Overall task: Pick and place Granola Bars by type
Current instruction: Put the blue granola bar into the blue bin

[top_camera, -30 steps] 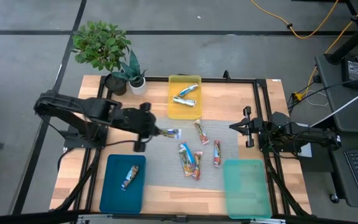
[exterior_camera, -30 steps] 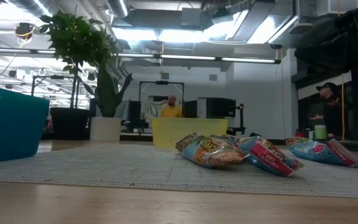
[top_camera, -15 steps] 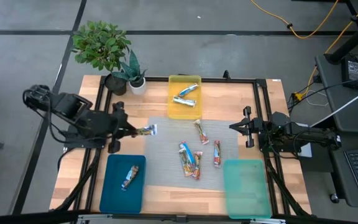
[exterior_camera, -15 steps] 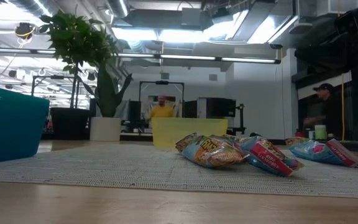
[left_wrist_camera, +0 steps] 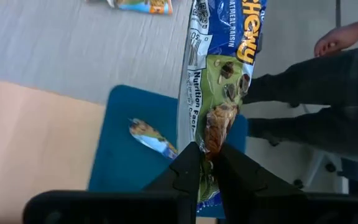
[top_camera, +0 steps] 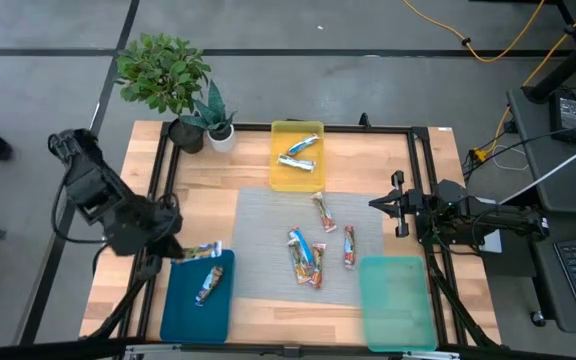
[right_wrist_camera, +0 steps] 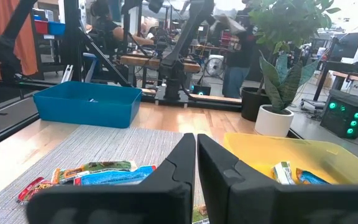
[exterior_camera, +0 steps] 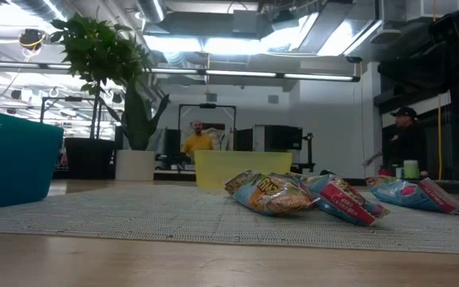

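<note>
The left gripper is clamped on one end of a blue bar, which points lengthwise over the blue tray's far edge. The right gripper, closed and empty, waits well apart.

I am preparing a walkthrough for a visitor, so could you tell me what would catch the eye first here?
The left pincer holds a blue granola bar over the dark blue tray, which already contains one bar. Five more bars lie loose on the grey mat, and the yellow tray holds two.
</note>
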You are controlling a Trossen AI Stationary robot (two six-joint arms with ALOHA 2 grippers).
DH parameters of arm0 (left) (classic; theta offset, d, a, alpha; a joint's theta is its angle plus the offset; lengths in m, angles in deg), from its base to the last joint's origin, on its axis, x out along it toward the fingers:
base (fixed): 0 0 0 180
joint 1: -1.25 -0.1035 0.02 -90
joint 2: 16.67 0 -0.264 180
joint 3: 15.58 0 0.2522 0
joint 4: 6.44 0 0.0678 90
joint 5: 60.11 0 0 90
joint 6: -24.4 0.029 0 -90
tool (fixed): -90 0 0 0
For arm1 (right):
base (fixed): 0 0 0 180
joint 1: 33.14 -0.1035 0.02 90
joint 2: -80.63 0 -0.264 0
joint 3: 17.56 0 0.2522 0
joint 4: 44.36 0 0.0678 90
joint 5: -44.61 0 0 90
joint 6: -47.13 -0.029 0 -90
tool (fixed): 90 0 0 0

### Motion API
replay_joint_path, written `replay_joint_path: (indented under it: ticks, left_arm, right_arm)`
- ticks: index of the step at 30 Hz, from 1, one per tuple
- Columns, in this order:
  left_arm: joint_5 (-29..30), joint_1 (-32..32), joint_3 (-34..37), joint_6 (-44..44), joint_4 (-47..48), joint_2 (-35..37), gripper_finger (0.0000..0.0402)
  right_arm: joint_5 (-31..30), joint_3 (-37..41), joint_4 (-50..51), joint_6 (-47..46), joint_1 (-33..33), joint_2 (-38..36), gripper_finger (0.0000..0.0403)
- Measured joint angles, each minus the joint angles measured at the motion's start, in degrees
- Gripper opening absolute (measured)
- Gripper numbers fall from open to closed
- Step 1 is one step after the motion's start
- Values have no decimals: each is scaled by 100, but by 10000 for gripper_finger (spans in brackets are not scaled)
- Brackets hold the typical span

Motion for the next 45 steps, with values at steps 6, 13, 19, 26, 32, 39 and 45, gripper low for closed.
replay_joint_path:
  ticks: [6, 13, 19, 26, 32, 39, 45]
  left_arm:
    - [463, 637, 0, -804, 0, -172, 35]
    - [821, 998, 0, -1490, 196, -641, 35]
    - [796, 1212, 0, -2165, 716, -1271, 35]
    - [569, 1364, 2, -2779, 815, -1865, 35]
    - [577, 1422, 2, -3260, 815, -2373, 35]
    - [571, 1430, 2, -3586, 804, -3038, 35]
    - [581, 1551, 2, -4010, 811, -3439, 34]
  right_arm:
    - [0, -2, -2, 2, 2, 0, 22]
    - [0, -1, -1, 1, 2, 1, 22]
    - [0, -1, 0, 0, 0, 0, 22]
    - [0, 0, 0, 1, 1, 0, 22]
    - [0, -2, -2, 2, 0, 0, 22]
    - [0, -1, -1, 1, 1, 1, 22]
    - [0, 0, 0, 0, 0, 0, 22]
